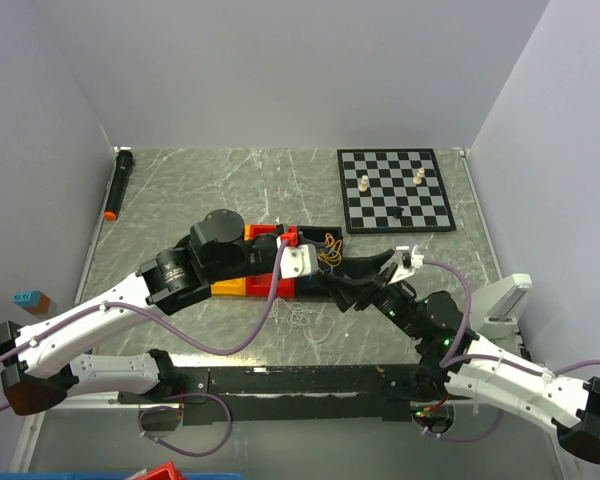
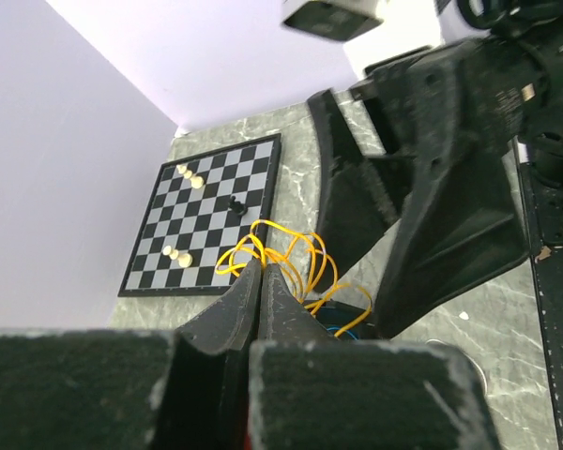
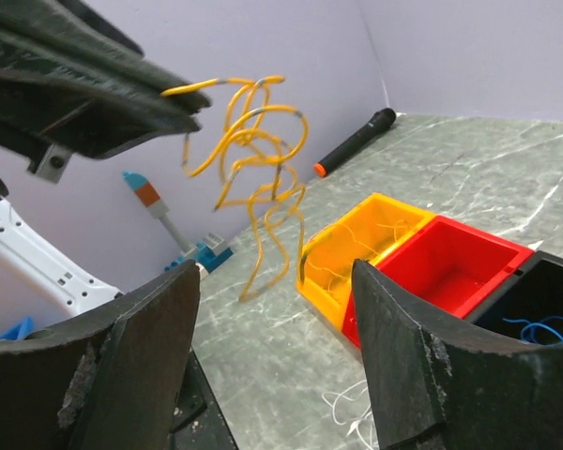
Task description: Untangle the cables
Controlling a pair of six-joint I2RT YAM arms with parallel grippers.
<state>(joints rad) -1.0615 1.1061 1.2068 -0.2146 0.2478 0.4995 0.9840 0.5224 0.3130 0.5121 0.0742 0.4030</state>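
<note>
While left jaws pinch yellow cables (image 3: 253,141) aloft (clear of bins (image 3: 324,286)), right jaws gape.

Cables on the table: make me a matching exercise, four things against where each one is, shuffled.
1 yellow cable
2 blue cable
3 white cable
4 black microphone

A in the black bin
B pinched in the left claw
C by the table's far left edge
D on the table near the red and black bins

Pairs: 1-B, 2-A, 3-D, 4-C
</note>
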